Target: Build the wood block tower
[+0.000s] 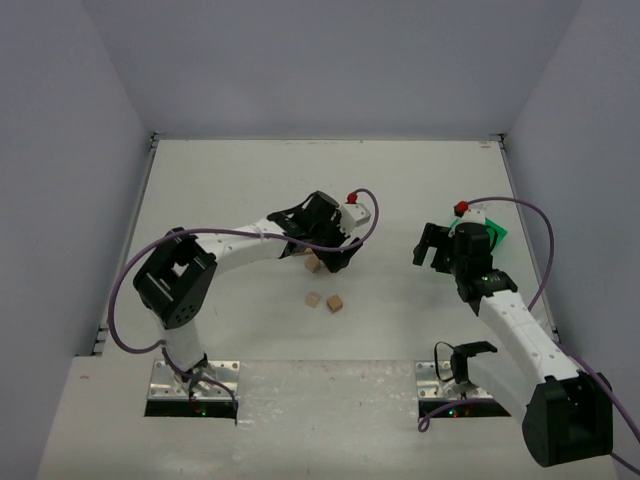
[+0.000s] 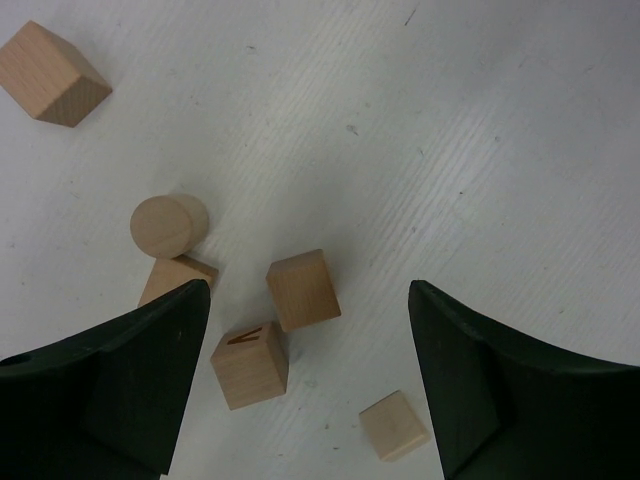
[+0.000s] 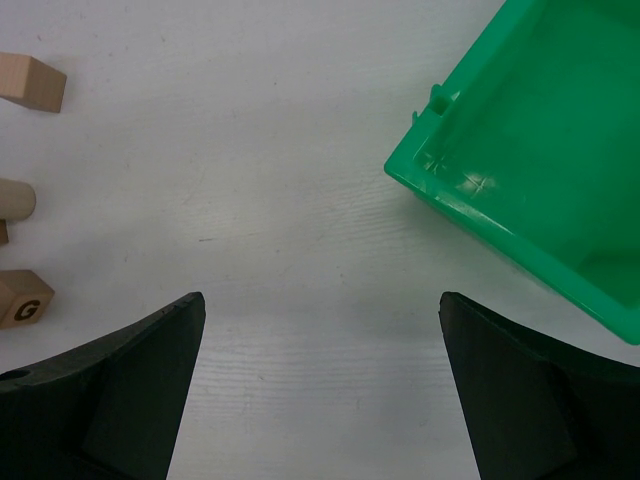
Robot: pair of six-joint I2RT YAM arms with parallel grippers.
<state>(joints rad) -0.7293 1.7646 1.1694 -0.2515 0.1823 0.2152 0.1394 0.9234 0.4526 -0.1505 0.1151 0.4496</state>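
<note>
White tabletop (image 1: 250, 180) with loose wooden blocks (image 2: 303, 289) below parted left fingers (image 2: 130, 380), right fingers (image 3: 120, 390) apart beside green bin (image 3: 540, 130).

White table (image 1: 250, 170), pale grey walls (image 1: 330, 60) on three sides.

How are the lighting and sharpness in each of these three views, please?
Top external view: even, diffuse light, faint shadows under the arms; the wooden blocks are tiny but distinct. Left wrist view: blocks crisp with soft shadows; the left gripper's dark fingers show little detail. Right wrist view: the green bin is vivid with a slight sheen; the G on the lettered block is legible.
</note>
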